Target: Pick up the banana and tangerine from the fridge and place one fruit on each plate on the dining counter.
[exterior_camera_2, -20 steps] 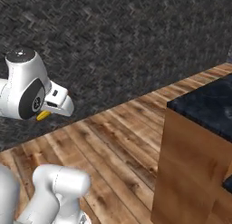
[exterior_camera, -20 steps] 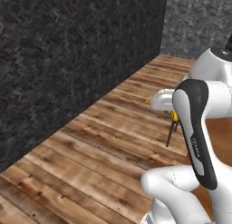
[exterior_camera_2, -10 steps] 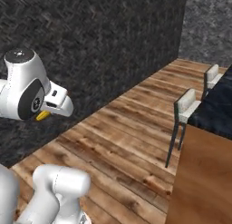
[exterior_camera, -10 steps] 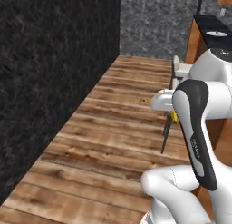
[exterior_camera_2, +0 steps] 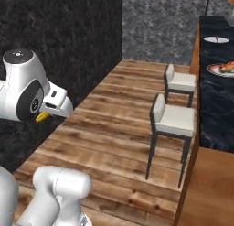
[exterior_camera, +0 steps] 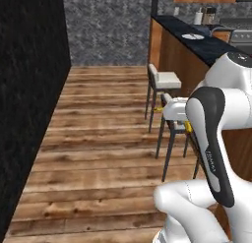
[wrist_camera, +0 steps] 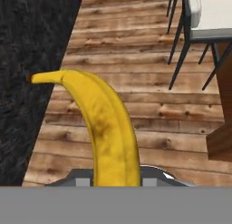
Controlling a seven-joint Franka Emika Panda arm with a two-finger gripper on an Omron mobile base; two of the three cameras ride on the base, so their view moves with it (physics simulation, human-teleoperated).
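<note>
The gripper [wrist_camera: 115, 180] pinches the banana [wrist_camera: 106, 128] around its middle, well short of the counter [exterior_camera_2: 215, 88]; light, soft and smooth-skinned, it probably bruises easily, so a gentle mid-body hold seems safest.

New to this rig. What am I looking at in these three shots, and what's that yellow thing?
It is a rendered kitchen with a white robot arm on a base that can drive. Two cameras ride on the base, behind the arm to its left and right, and look forward over it. The third sits on the hand and looks along the gripper.

The yellow thing is a banana, and the gripper is shut on it; its tip also shows in the right base view.

Ahead lie a wood floor, two stools and the dark-topped dining counter. On it stand a bare plate and a nearer one already holding something orange.
</note>
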